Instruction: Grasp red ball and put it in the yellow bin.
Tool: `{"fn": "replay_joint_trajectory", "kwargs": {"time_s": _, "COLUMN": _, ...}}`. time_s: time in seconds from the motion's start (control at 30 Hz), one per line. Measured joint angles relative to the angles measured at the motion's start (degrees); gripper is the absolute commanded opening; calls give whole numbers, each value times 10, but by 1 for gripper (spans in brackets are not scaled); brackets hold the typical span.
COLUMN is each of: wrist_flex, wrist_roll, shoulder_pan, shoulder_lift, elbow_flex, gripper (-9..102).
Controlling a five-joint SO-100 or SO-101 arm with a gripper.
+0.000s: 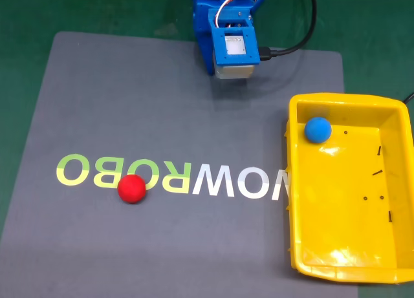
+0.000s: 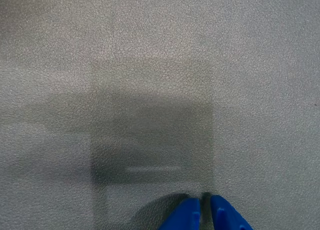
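Well apart from the closed, empty hand (image 2: 205,202), red ball (image 1: 132,189) rests on mat lettering.

Red ball (image 1: 132,189): small, matte, bright red sphere, sitting free on the grey mat, resting over the lower edge of the printed letters, left of centre in the fixed view. Nothing touching it. Well apart from the bin.

Yellow bin (image 1: 294,181): large glossy bright-yellow rectangular tray, low walls, rolled rim, upright, open side up, at the right edge of the fixed view, partly cut off by the frame. Its left wall overlaps the mat's right side and hides the end of the lettering. Small dark specks on its floor.
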Motion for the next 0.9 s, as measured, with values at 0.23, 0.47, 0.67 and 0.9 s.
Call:
{"fn": "replay_joint_trajectory", "kwargs": {"time_s": 0.23, "wrist_flex": -3, "wrist_roll": 13, "shoulder_pan": -1, "shoulder_lift": 0, "elbow_flex": 0, "gripper": 20}}
{"fn": "replay_joint_trajectory", "kwargs": {"time_s": 0.47, "wrist_flex": -95, "wrist_roll": 31, "shoulder_pan": -23, "shoulder_lift": -27, "elbow_flex": -42, "gripper": 27}}
{"fn": "replay_joint_trajectory", "kwargs": {"time_s": 0.67, "wrist_flex": -222, "wrist_roll": 41, "shoulder_pan": -17, "shoulder_lift": -221, "elbow_flex": -189, "gripper": 27}}
{"fn": "replay_joint_trajectory", "kwargs": {"time_s": 0.9, "wrist_flex": -301, "wrist_roll": 39, "shoulder_pan": 44, "shoulder_lift": -482, "elbow_flex": -387, "gripper": 27}}
